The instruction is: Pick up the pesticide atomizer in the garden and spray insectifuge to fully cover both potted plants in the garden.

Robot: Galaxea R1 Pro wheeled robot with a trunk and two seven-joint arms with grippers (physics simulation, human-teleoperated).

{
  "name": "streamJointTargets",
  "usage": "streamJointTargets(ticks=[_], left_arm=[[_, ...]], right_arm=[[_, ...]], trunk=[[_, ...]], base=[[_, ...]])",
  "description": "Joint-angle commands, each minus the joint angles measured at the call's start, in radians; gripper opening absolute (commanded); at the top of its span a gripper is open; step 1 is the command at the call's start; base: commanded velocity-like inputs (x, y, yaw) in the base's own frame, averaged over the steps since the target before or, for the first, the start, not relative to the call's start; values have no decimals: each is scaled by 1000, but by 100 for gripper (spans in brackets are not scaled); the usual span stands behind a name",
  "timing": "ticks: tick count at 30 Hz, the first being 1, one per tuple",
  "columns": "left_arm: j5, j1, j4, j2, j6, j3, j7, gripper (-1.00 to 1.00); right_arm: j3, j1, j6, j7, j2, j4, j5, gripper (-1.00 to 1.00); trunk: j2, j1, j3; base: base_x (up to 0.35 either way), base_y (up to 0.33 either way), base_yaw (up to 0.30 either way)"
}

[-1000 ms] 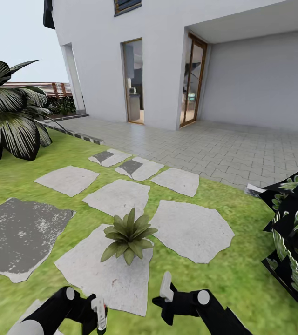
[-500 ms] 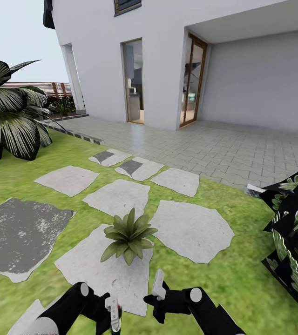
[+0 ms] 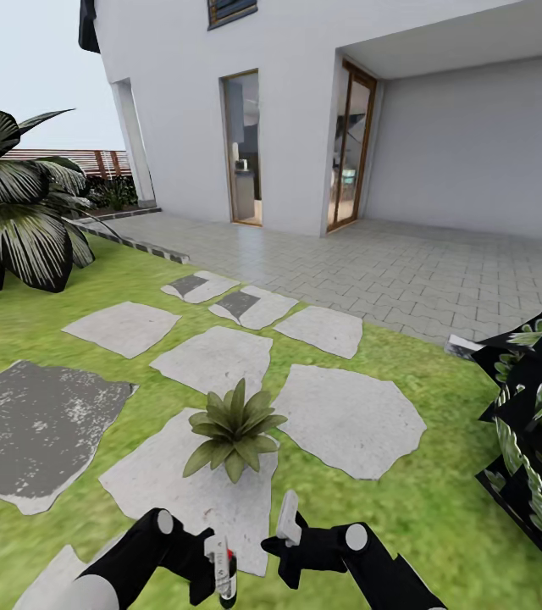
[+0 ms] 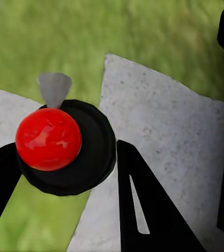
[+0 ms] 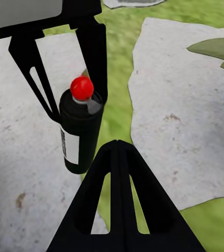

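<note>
Your left claw (image 3: pixel 220 574) grips the pesticide atomizer (image 5: pixel 80 131) over a stepping stone's (image 3: pixel 190 496) near edge, before the potted plant (image 3: pixel 234 428). Your right claw (image 3: pixel 288 529) hangs beside it; it is closed. No insectifuge specks are discernible.

Head camera overlooks the lawn (image 3: pixel 42 330); both close wrist cameras share the pesticide atomizer (image 5: pixel 79 131).

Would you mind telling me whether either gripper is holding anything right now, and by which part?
The left gripper holds the pesticide atomizer by the upper part of its dark body, fingers on either side just below the red cap. The right gripper holds nothing.
</note>
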Motion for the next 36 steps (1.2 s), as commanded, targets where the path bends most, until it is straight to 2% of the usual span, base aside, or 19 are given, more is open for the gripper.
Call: streamJointTargets(ticks=[1, 11, 15, 21, 27, 36], left_arm=[[-7, 0, -1, -2, -7, 1, -3, -100], [-6, 0, -1, -20, -5, 1, -4, -100], [-5, -1, -1, -35, -2, 1, -4, -100], [-4, -1, -1, -41, -2, 1, -4, -100], [29, 0, 0, -42, -5, 1, -5, -100], [41, -1, -1, -42, -7, 2, -41, -100]], right_arm=[[-1, 0, -7, 1, 0, -1, 10, -100], [-1, 0, -7, 0, 0, -1, 10, -100], [-1, 0, -7, 0, 0, -1, 10, -100], [-1, 0, -7, 0, 0, -1, 10, -100], [-1, 0, -7, 0, 0, -1, 10, -100], [-1, 0, -7, 0, 0, -1, 10, -100]], trunk=[[0, 0, -1], [0, 0, -1], [0, 0, -1], [0, 0, -1], [0, 0, -1], [0, 0, -1]], base=[[0, 0, 0], [0, 0, 0], [0, 0, 0], [0, 0, 0], [0, 0, 0], [0, 0, 0]])
